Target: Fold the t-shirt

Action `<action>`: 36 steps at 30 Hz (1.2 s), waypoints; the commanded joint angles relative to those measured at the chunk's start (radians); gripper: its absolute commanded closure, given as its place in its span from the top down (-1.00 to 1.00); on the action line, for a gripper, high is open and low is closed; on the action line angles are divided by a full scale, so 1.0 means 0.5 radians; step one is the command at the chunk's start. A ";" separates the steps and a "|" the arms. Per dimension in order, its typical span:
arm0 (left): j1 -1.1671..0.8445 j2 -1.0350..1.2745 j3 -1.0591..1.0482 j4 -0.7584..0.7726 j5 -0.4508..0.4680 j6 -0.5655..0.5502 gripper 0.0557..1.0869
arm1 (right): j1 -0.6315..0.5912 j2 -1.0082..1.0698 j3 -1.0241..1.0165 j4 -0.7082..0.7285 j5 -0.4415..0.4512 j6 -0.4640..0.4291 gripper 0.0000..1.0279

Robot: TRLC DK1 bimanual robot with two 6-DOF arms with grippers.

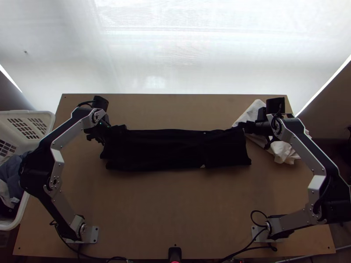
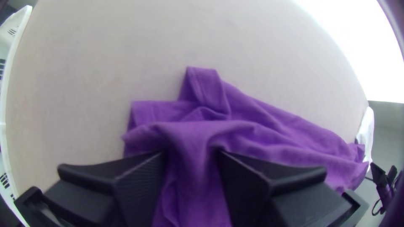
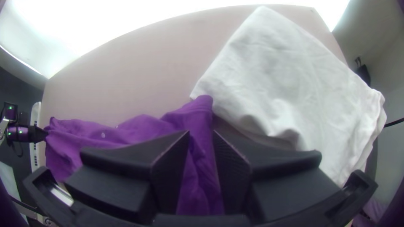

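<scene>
T-shirt (image 1: pixel 171 151) was laid as a long strip across the surface (image 1: pixel 175 201), towards its far edge, so the lengthwise fold seemed pretty much done. Fabric was pinched by the left end effector (image 2: pixel 191 157) and right end effector (image 3: pixel 202 136); shortening was probably left.

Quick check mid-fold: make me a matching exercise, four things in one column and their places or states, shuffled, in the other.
Things
1. Long-sided white plastic basket
2. Dark fabric t-shirt
3. Rumpled white cloth
4. Right gripper with wide flat black fingers

Places or states
A. Laid across the light wooden table in a long, narrow strip
B. With t-shirt fabric between its fingers
C. At the top view's left edge
D. Near the table's far right corner in the top view

Pairs: 1-C; 2-A; 3-D; 4-B
</scene>
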 commanded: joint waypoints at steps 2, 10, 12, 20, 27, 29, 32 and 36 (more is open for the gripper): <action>-0.017 -0.094 -0.030 0.000 0.119 0.045 0.90 | 0.032 -0.194 -0.077 0.066 0.058 0.012 -0.24; 0.308 -0.511 -0.174 0.031 0.278 0.061 0.91 | 0.556 -0.427 0.448 -0.373 -0.356 -0.013 -0.09; 0.400 -0.576 -0.266 0.024 0.285 0.091 0.91 | 0.802 -0.258 0.608 -0.499 -0.381 -0.046 -0.09; 0.618 -0.796 -0.515 -0.055 0.490 0.147 0.91 | 1.314 0.561 1.098 -0.646 -0.558 -0.237 0.26; 0.588 -0.965 -0.883 0.242 0.487 0.045 0.90 | 1.495 0.908 1.224 -0.652 -0.292 -0.589 0.49; 0.594 -0.984 -0.953 0.359 0.487 0.036 0.90 | 1.501 0.972 1.209 -0.652 -0.276 -0.596 0.49; 0.581 -0.981 -0.999 0.448 0.490 0.021 0.90 | 1.480 1.080 1.215 -0.652 -0.261 -0.602 0.62; 0.584 -0.919 -1.128 0.715 0.490 0.002 0.90 | 1.431 1.184 1.230 -0.628 -0.261 -0.605 0.63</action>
